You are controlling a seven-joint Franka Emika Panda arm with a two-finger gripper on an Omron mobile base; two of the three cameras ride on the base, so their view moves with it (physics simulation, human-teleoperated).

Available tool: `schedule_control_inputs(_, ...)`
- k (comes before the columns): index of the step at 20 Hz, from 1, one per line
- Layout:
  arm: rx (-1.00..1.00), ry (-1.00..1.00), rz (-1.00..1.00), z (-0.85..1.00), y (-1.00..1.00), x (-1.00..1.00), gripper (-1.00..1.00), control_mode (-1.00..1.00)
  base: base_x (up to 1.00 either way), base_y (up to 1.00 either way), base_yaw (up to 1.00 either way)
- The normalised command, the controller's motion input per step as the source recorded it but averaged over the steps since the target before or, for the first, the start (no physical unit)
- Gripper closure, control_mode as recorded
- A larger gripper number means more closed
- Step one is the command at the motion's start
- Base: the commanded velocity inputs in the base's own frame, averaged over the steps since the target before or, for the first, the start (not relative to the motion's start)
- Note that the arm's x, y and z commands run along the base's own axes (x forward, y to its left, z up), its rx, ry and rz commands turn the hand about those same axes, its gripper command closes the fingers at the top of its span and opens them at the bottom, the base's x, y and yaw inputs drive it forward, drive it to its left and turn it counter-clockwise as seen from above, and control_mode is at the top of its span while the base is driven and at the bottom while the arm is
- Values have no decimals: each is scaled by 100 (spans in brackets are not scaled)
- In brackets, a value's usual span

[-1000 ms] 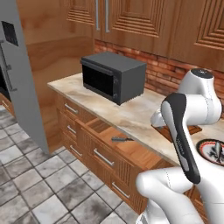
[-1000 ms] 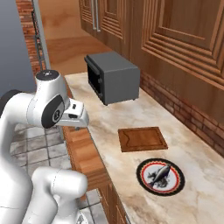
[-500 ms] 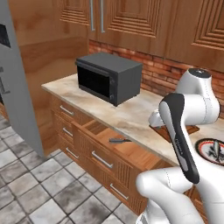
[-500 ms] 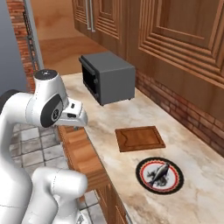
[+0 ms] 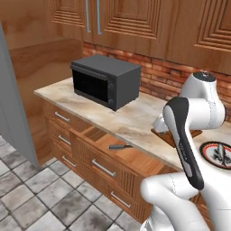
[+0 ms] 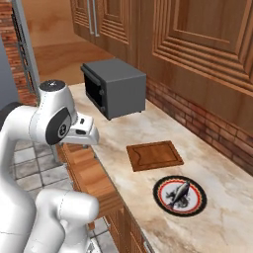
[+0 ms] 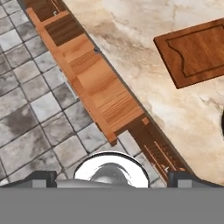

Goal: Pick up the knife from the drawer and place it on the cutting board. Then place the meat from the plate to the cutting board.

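One knife (image 5: 120, 146) in open drawer (image 5: 131, 155)

A dark microwave (image 5: 106, 81) sits on the marble counter (image 5: 131, 122), its back near the brick wall (image 5: 158, 74). Brown wall cabinets (image 6: 197, 49) hang above. Narrow drawers (image 5: 61, 118) with silver handles run beneath the counter's left end. Grey tiles (image 5: 40, 198) cover the floor.

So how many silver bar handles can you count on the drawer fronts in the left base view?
5: top narrow drawer, one beneath it, a lower one, the open drawer, and one more lower right; others may be hidden by the arm.
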Motion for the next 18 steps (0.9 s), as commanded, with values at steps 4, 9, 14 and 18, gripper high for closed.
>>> schedule_control_inputs(4, 4, 1, 8, -44, 5, -1, -100, -100, 0, 0, 0)
schedule_control_inputs(9, 0, 0, 5, -53, 40, 0, -100, -100, 0, 0, 0)
schedule_control_inputs(14, -11, 2, 6, -63, 59, 10, -100, -100, 0, 0, 0)
schedule_control_inputs(18, 0, 10, 24, -57, 17, 34, -100, -100, 0, 0, 0)
